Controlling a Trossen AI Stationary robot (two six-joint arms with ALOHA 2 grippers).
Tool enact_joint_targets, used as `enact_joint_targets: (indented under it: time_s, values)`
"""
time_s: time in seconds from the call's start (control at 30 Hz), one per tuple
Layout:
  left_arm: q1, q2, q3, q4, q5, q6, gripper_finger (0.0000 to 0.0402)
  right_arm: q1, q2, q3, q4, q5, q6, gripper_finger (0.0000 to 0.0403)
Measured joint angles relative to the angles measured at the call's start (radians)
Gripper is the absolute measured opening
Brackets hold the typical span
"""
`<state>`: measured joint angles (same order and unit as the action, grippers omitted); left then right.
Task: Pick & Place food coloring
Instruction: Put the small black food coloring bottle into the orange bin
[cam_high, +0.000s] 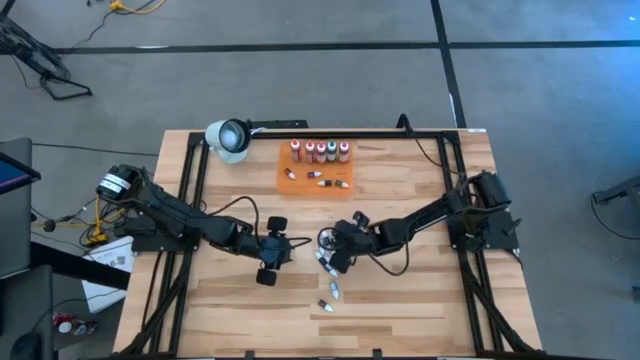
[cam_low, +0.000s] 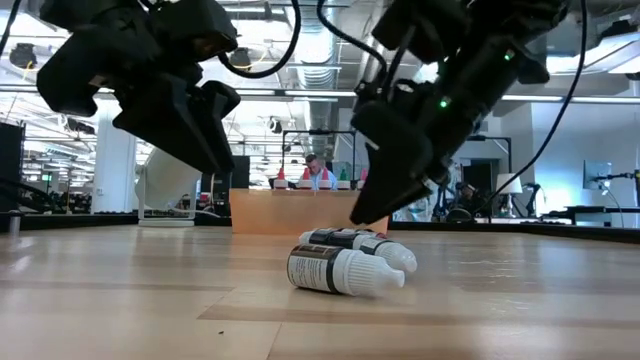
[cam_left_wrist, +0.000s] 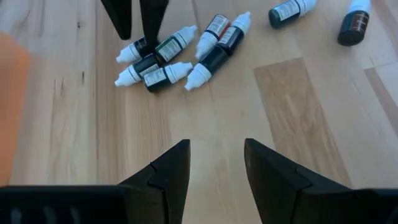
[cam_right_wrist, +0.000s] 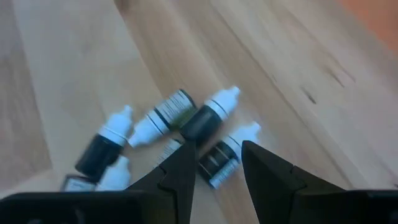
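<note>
The view from above is showing the whole table (cam_high: 420, 310): an orange tray (cam_high: 290, 185) near the far edge is holding a row of upright bottles (cam_high: 320, 151) and a few lying ones, while a loose cluster of small vials (cam_high: 328, 262) is lying near the table's middle, with two more vials (cam_high: 329, 299) lying apart nearer the front edge. A white lamp (cam_high: 228, 139) is standing beside the tray.

The right gripper (cam_high: 338, 250) is hanging just over the cluster. Its wrist view is showing what the overhead cannot: the fingers (cam_right_wrist: 180, 171) are standing narrowly apart with a dark vial (cam_right_wrist: 217, 163) lying between their tips, not clearly clamped; its white cap is pointing away from the gripper, its long axis running roughly along the fingers.

The left gripper (cam_high: 272, 252) is waiting just beside the cluster, fingers (cam_left_wrist: 168, 177) parted and gripping nothing. Its wrist view is showing the vials (cam_left_wrist: 168, 59) fanned out, lying flat, white tips pointing in mixed directions.

The table-level view is showing two vials (cam_low: 345, 270) on their sides, tips pointing right, and a person (cam_low: 318, 172) behind a desk.
</note>
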<state>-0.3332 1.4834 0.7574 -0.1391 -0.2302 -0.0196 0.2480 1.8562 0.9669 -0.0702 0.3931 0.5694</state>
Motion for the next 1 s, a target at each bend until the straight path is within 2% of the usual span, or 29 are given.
enact_joint_targets:
  time_s: [0.73, 1.0]
  values:
    - [0.0, 0.0, 0.0, -0.002, -0.006, 0.001, 0.0146, -0.015, 0.04, 0.002, -0.026, -0.002, -0.045, 0.0121]
    - [0.0, 0.0, 0.0, -0.004, -0.006, 0.0, 0.0146, -0.015, 0.053, 0.002, -0.023, -0.003, -0.046, 0.0078]
